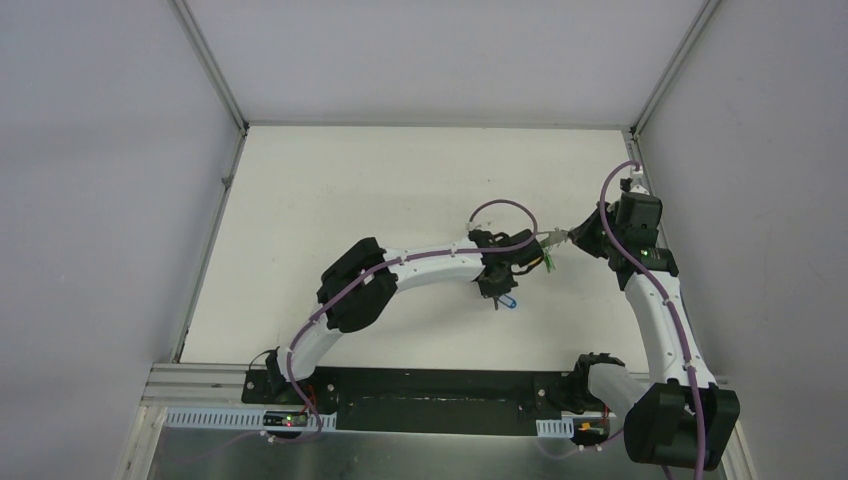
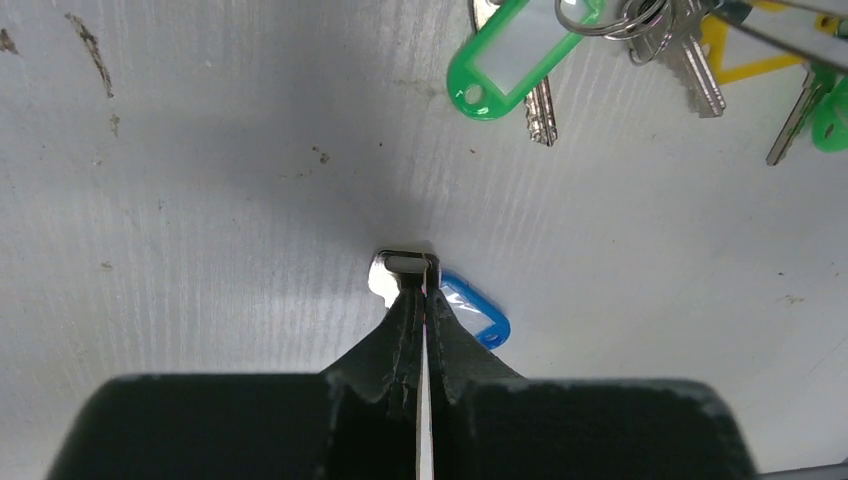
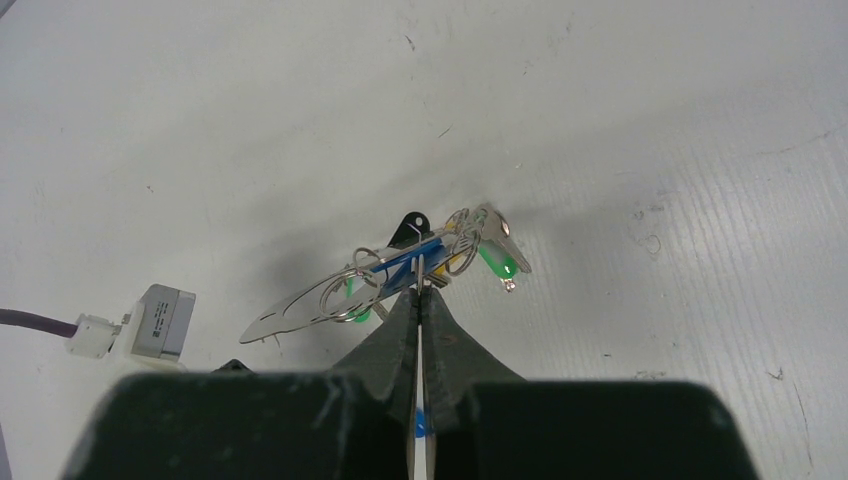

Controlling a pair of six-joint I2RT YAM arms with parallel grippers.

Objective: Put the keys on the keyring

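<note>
My left gripper [image 2: 422, 286] is pinched tight on a little silver key [image 2: 398, 265] with a blue tag [image 2: 486, 318]. More keys [image 2: 692, 62] and a green tag [image 2: 510, 55] hang from my right gripper close by.

1. A robotics lab test cell: a white table [image 1: 400, 190] is closed in by plain pale panels [image 1: 100, 200] on its left, far and right sides.
2. Aluminium frame posts [image 1: 212, 62] rise from the table's far corners.
3. At the table's near edge, a left arm [image 1: 420, 262] and a right arm [image 1: 662, 315], both white and trailing purple cables [image 1: 500, 204], stand on a black plate [image 1: 430, 400] beside slotted cable ducting [image 1: 215, 418].
</note>
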